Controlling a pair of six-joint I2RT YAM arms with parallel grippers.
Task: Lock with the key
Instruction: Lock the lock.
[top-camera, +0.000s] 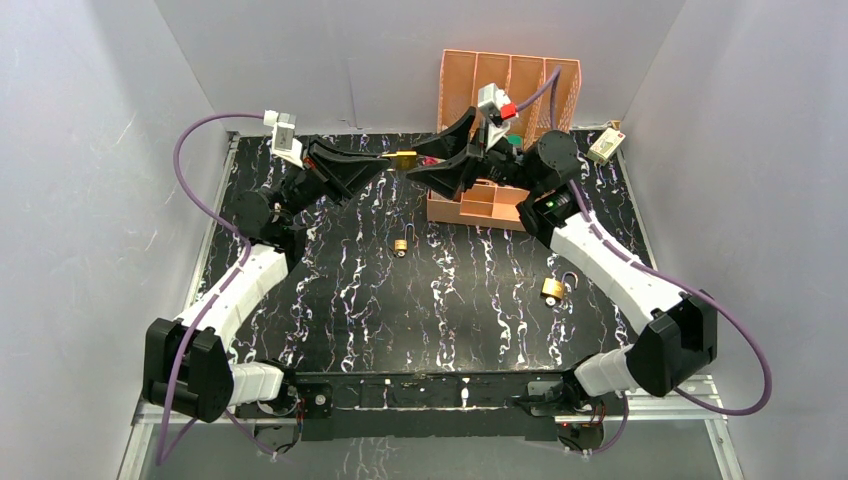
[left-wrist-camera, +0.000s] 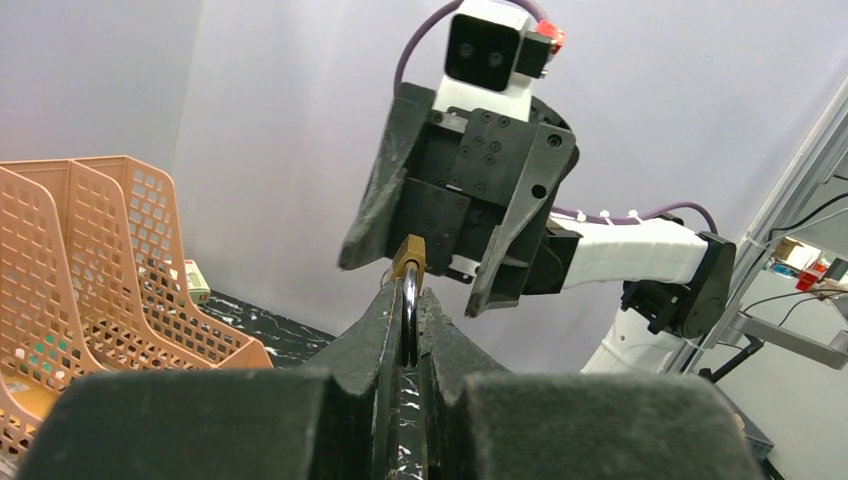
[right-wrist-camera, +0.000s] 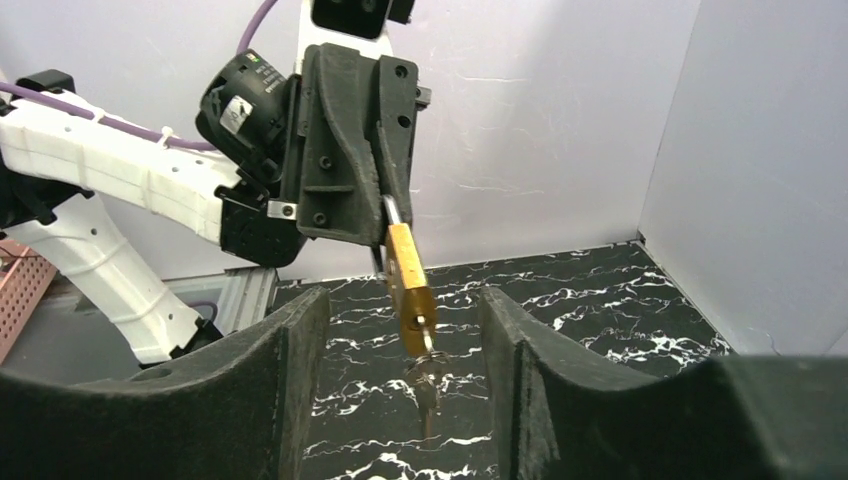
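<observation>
A brass padlock (top-camera: 403, 158) hangs in the air above the back of the table. My left gripper (top-camera: 385, 160) is shut on its steel shackle (left-wrist-camera: 409, 300). In the right wrist view the padlock body (right-wrist-camera: 410, 290) points down toward the camera. A key (right-wrist-camera: 428, 347) sits in its keyhole, and a second key (right-wrist-camera: 428, 398) dangles from the ring. My right gripper (right-wrist-camera: 402, 300) is open, one finger on each side of the padlock body and key, with a gap on both sides.
Two more padlocks lie on the black marbled table (top-camera: 330, 300), one in the middle (top-camera: 400, 246) and one at the right (top-camera: 553, 288). An orange file rack (top-camera: 510, 85) and an orange tray (top-camera: 480, 205) stand at the back, behind the right gripper.
</observation>
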